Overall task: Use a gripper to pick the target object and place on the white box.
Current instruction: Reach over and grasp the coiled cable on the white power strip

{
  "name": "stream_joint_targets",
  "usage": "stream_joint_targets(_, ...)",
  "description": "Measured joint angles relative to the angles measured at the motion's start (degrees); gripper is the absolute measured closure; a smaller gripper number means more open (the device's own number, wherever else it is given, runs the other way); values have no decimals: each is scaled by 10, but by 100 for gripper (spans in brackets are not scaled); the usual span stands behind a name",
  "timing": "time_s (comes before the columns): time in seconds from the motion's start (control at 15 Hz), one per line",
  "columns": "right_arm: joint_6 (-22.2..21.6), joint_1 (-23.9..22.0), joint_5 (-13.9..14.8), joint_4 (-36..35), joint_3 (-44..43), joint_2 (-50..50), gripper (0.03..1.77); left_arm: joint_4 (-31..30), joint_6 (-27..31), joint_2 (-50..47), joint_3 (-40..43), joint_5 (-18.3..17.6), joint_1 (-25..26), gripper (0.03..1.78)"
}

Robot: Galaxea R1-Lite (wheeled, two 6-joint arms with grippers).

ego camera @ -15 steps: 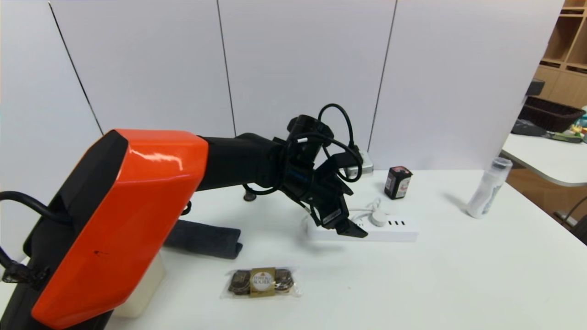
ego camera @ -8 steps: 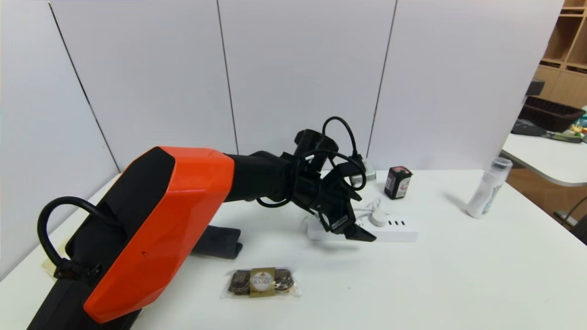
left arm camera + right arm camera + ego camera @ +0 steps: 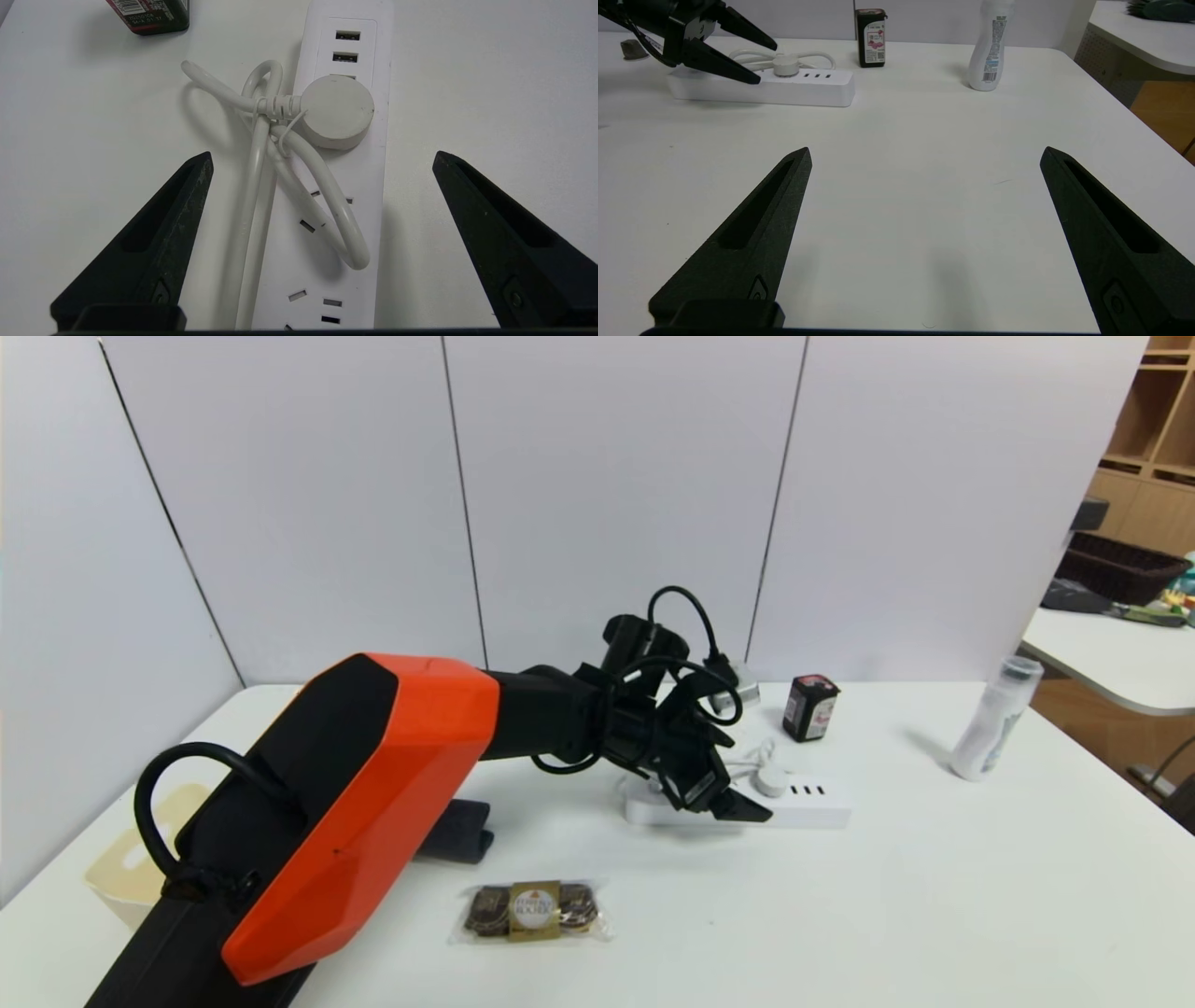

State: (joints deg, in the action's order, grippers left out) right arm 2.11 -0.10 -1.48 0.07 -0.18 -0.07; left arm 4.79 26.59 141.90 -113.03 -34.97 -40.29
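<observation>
White box (image 3: 117, 875): at your nine o'clock from the strip; orange-and-black arm (image 3: 364, 803) partly covers it, contents unclear.
Power strip (image 3: 803, 812): on the table.
Left gripper (image 3: 322, 156): spread above it.
Dark carton (image 3: 810, 707): one o'clock of the strip.
Your left wrist view: reveals cord (image 3: 257, 163) looped across sockets.
Right gripper (image 3: 927, 149): spread over bare tabletop.

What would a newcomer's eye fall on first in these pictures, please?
Probably the orange-and-black arm slanting in from the robot's left, its open left gripper above the white power strip. Next, perhaps, the gold-banded sweets nearer the robot, and the white bottle standing far to the right.
</observation>
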Motion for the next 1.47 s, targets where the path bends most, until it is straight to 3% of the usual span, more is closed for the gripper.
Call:
stream_joint_targets(0.6, 0, 0, 0, 0, 0, 0, 10, 0, 0, 19, 0, 19, 5, 12)
stream_joint_targets(1.47, 0, 0, 0, 0, 0, 0, 11, -2, 2, 34, 0, 19, 5, 12)
